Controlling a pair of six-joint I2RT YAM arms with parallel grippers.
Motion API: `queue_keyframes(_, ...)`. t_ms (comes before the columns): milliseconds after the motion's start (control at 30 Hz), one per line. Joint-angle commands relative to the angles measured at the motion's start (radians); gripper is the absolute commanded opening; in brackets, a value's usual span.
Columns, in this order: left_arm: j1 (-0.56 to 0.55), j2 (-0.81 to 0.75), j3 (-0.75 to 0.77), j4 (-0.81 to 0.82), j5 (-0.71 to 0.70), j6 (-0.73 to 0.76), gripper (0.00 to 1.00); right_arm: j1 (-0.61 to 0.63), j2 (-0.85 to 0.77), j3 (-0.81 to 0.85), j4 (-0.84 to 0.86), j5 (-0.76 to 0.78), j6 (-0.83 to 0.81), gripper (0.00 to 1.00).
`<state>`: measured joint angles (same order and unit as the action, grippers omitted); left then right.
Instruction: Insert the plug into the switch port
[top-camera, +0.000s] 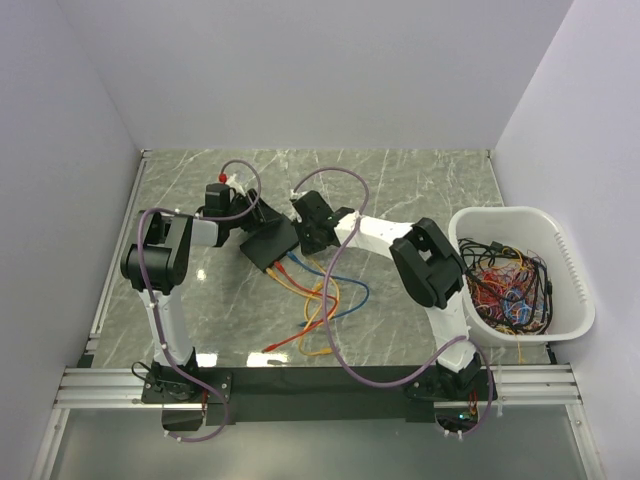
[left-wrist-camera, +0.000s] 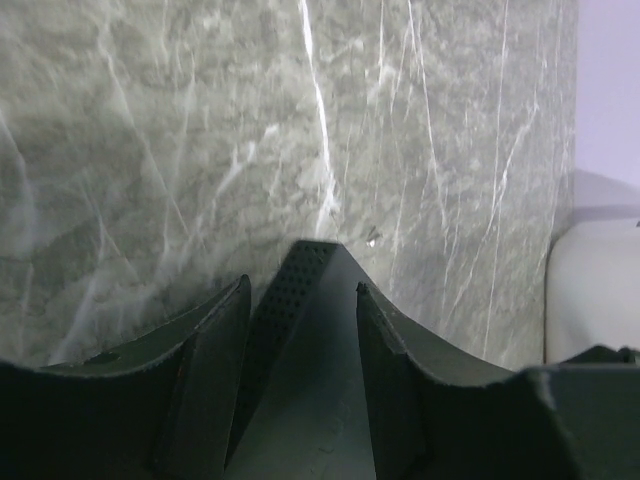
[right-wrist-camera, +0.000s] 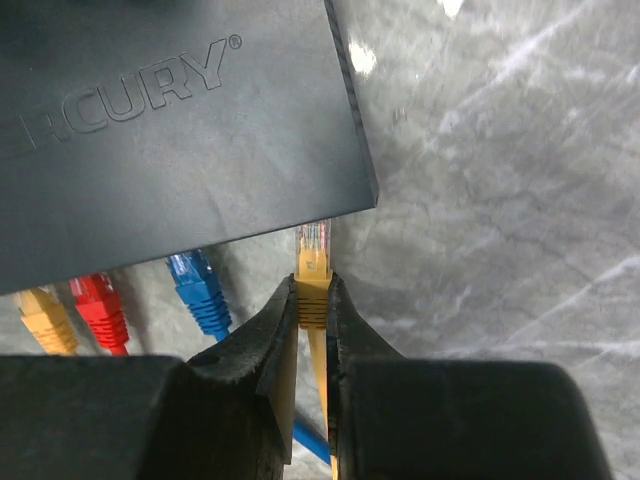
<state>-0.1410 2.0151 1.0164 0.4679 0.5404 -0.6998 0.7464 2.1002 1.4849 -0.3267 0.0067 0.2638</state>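
The switch is a flat black box lying on the marble table between my two arms. One of its corners sits between the fingers of my left gripper, whose jaws stand apart on either side of it. My right gripper is shut on a yellow plug. The plug's clear tip points at the switch's port edge near a corner, and the lid hides whether it is inside. Blue, red and orange plugs meet that same edge.
Loose orange, blue, red and yellow cables trail from the switch toward the near edge. A white tub full of tangled cables stands at the right, its wall showing in the left wrist view. White walls enclose the table on three sides.
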Motion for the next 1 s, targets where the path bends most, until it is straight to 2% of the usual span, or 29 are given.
queue_keyframes(0,0.000,0.002,-0.009,0.058,0.052,0.020,0.52,0.007,0.030,0.055,-0.005,0.003,0.003,0.00)
queue_keyframes(533,-0.042,0.054,0.057,-0.022,0.087,0.089,0.50,0.027,0.069,0.140,-0.064,-0.045,-0.032,0.00)
queue_keyframes(967,-0.055,0.060,0.063,-0.035,0.115,0.112,0.49,0.038,0.084,0.187,-0.094,-0.014,-0.072,0.00)
